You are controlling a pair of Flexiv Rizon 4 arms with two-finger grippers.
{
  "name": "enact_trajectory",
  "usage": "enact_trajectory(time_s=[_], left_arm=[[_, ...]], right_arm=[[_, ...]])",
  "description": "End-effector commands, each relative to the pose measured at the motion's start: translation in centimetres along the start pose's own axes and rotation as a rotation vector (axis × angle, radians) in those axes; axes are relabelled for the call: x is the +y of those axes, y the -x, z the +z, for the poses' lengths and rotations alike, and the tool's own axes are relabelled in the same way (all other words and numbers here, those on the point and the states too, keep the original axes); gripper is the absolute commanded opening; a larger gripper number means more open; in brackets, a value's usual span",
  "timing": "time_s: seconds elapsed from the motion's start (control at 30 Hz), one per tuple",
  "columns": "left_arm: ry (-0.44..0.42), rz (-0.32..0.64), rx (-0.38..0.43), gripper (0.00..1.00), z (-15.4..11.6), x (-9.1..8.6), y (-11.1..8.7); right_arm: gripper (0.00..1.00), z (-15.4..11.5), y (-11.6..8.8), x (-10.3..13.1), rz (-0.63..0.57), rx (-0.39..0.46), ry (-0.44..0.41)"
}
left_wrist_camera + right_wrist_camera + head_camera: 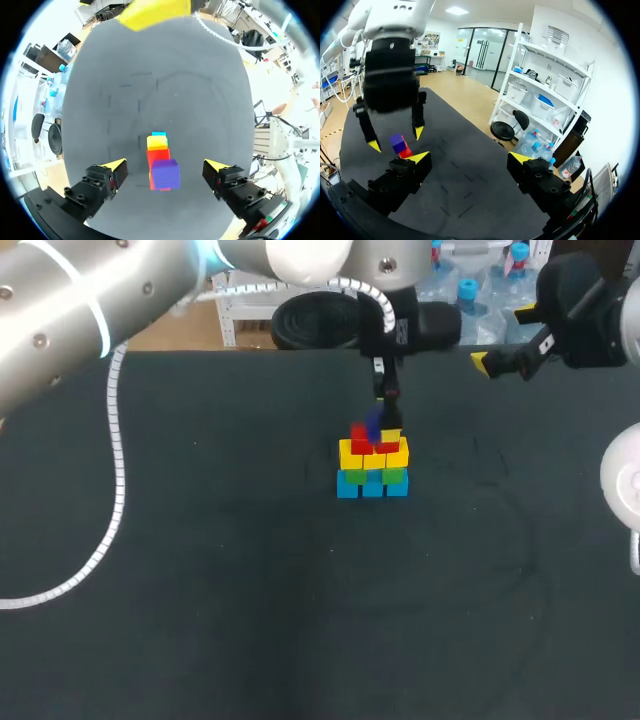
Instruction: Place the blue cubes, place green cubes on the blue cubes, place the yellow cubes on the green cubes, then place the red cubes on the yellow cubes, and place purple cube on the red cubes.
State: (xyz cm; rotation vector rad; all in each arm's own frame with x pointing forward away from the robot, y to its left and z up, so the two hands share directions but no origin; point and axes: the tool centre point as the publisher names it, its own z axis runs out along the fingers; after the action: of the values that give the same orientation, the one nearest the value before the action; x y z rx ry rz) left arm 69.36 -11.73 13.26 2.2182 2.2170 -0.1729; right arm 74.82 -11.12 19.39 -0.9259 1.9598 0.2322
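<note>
Jaws gaping, left arm [60,310] hangs over smooth purple cube [165,174].

Robotics lab, prob.: yellow-tipped left gripper [167,167] & right gripper [469,157] over black table [200,590].

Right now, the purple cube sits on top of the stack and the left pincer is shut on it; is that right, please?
Not quite: the left pincer is open, with its fingers standing well apart from the purple cube on either side, as the left wrist view shows. The cube does sit on top of the stack.
</note>
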Motion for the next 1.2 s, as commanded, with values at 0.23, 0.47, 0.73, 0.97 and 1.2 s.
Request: enact_trajectory(time_s=[0.23, 0.47, 0.73, 0.97, 1.2], left_arm=[[0.010, -0.019, -0.042, 1.00, -2.6, -0.4, -2.0], [0.049, -0.090, -0.110, 1.00, -4.7, -0.6, -3.7], [0.171, -0.217, -0.275, 1.00, -7.3, 0.3, -7.1], [0.263, -0.310, -0.436, 1.00, -8.6, 1.3, -9.2], [0.387, -0.388, -0.630, 1.00, -10.3, 2.1, -9.9]], right_arm=[[1.00, 0.0, 0.1, 0.3, 0.000, 0.005, -0.013], [1.00, 0.0, 0.1, 0.3, 0.000, 0.005, -0.013], [1.00, 0.0, 0.1, 0.3, 0.000, 0.005, -0.013], [1.00, 0.0, 0.1, 0.3, 0.000, 0.005, -0.013], [1.00, 0.0, 0.1, 0.3, 0.000, 0.005, -0.013]])
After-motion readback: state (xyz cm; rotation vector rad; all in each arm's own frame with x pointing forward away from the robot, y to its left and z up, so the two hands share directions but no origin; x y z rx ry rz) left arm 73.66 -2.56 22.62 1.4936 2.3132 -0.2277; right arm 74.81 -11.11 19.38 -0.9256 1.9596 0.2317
